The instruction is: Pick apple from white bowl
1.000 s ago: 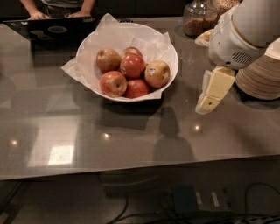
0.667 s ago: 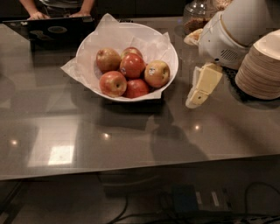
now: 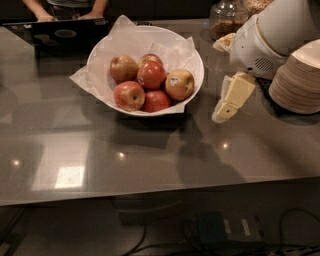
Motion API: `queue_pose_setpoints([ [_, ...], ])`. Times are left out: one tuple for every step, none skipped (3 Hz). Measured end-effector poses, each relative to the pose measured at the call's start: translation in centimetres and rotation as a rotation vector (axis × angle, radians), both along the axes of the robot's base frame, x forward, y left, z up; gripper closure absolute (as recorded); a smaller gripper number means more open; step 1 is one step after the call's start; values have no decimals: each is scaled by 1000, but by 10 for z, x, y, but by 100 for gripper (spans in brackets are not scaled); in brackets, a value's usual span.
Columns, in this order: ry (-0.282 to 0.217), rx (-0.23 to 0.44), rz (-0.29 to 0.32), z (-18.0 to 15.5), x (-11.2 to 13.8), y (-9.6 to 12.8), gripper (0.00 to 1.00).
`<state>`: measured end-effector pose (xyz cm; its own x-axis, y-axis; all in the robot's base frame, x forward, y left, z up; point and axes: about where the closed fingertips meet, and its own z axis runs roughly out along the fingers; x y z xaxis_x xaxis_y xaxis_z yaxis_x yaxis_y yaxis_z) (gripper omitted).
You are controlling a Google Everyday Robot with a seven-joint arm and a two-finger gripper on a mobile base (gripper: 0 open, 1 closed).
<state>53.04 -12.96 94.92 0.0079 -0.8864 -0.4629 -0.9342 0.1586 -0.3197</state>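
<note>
The white bowl (image 3: 196, 59), lined with crinkled white paper, stands on the dark table at the back centre. It holds several apples. The yellowish-tan apple (image 3: 180, 84) with a small white sticker lies at the bowl's right side, next to redder apples (image 3: 151, 75). My gripper (image 3: 223, 113) hangs from the white arm (image 3: 272, 35) just right of the bowl, pointing down and left, low over the table. It is apart from the bowl and holds nothing that I can see.
A stack of small cream bowls (image 3: 298, 77) stands at the right edge, behind the arm. A glass jar (image 3: 226, 19) is at the back. A laptop (image 3: 65, 33) and a person's hands (image 3: 45, 15) are at the back left. The table's front edge (image 3: 150, 196) runs across.
The arm and my gripper have moved left, closer to the bowl's right side. The stack of cream bowls now shows more. The apples have not moved.
</note>
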Motion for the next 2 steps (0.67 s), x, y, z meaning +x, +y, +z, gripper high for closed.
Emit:
queue_pose_setpoints([
  [-23, 51, -10, 6, 8, 3, 6],
  [-37, 90, -22, 11, 11, 3, 3],
])
